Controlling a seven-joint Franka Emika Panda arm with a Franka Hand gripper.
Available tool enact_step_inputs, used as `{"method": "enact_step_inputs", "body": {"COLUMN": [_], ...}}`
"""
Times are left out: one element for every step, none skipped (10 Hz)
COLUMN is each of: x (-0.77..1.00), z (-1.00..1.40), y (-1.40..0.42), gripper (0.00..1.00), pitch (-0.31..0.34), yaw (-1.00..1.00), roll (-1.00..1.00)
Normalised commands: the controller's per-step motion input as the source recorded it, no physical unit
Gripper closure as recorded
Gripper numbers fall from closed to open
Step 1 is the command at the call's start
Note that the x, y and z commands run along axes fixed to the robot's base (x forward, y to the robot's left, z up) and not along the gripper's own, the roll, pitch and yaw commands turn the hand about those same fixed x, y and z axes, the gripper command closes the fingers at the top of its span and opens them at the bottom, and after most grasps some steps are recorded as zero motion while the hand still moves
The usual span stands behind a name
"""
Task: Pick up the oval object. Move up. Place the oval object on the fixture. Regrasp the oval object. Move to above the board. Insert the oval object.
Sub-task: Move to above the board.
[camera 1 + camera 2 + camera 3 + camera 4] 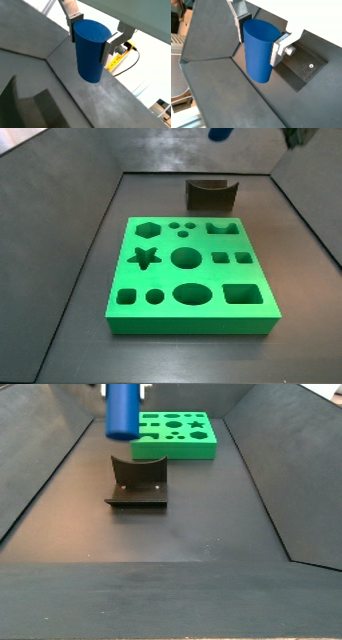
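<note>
Clamped between the parallel-jaw gripper's (90,39) silver plates, the smooth blue oval plastic peg (89,50) hangs high — seemingly above the dark notched fixture block (138,484) — so keep lifting it, clear of the U-notch.

Count of items on the rig:

- Gripper (89,42): one, with two silver fingers (72,29) in both wrist views, clamped on the peg, above the fixture toward 11 o'clock in a side view.
- Oval object (123,409): one blue peg.
- Fixture (210,194): one dark notched block, at 12 o'clock from the board.
- Board (189,323): one green slab.
- Holes in the board: thirteen, namely one star, one hexagon, one oval, one notched shape, five circles and four square or rectangular openings.
</note>
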Motion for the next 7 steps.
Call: {"method": "enact_step_inputs", "body": {"x": [-0.05,-0.05,-0.06,-0.06,-0.06,-0.05,-0.04], "z": [1.00,1.00,1.00,1.00,1.00,1.00,0.91], "y": [0.02,0.02,0.02,0.02,0.02,0.01,0.00], "gripper": [1.00,1.00,1.00,1.00,1.00,1.00,1.00], "pitch": [0.046,0.086,0.102,0.131,0.145,0.152,0.157], "yaw": [-0.16,-0.12,-0.10,-0.04,-0.02,0.02,0.04], "roll": [-0.12,-0.11,-0.10,-0.07,-0.06,-0.05,-0.05]}}
